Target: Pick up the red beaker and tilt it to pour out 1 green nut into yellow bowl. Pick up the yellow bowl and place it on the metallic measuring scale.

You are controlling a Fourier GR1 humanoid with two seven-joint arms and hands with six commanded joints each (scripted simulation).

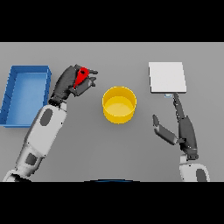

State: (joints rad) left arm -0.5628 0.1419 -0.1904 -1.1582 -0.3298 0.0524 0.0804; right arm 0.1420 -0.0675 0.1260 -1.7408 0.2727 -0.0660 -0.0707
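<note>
**Red beaker held short of the bowl**

Red beaker [81,77] is clenched in the left hand [72,83], left of the yellow bowl [119,104]; a nut could be spilled onto the table if tilted from here; right hand [181,129] is kept relaxed below the scale [167,77].

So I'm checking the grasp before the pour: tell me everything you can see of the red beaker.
The red beaker is a small, bright red vessel, mostly hidden inside the left hand, whose dark fingers curl round it. It is lifted off the table and held about upright, not tipped toward the yellow bowl, which stands to its right, apart from it. Only the hand touches it. Whether anything is inside cannot be seen.
</note>
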